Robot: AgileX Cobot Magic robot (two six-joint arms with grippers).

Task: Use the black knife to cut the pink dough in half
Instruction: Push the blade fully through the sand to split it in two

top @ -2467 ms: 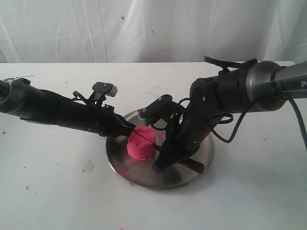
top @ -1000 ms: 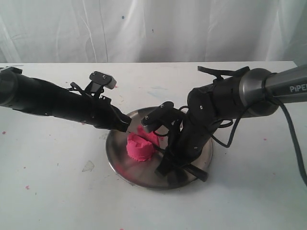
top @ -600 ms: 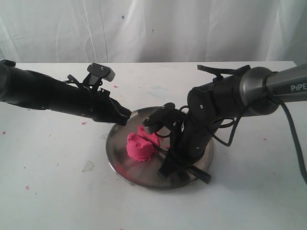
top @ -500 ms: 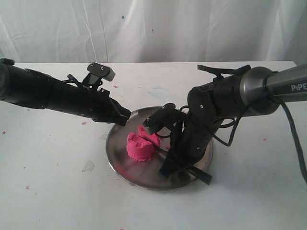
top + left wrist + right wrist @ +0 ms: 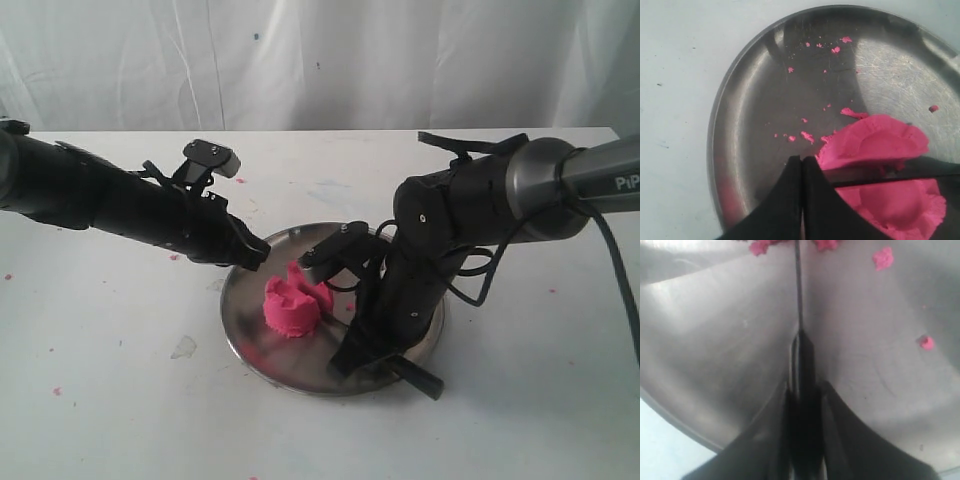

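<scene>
Two arms over the steel plate [image 5: 250, 335], taken left to right. Left gripper [image 5: 256, 254] hovers above the plate's left rim with its fingers pressed together on nothing, clear of the dough. The pink dough [image 5: 290, 310] sits left of plate centre in what look like two pieces, a bigger one in front and a smaller one just behind, close or touching. The left wrist view shows a dark band across the gap between them, likely the blade. Right gripper [image 5: 804, 390] is low over the plate's right half, clamped on the black knife [image 5: 798, 295], with the blade edge-on toward the dough and the handle end poking past the front-right rim. My read is the cut is made or nearly so; I can't tell if the base is severed. Next move: press through to the plate if needed, then draw the blade out straight, since soft dough will smear or follow it.
</scene>
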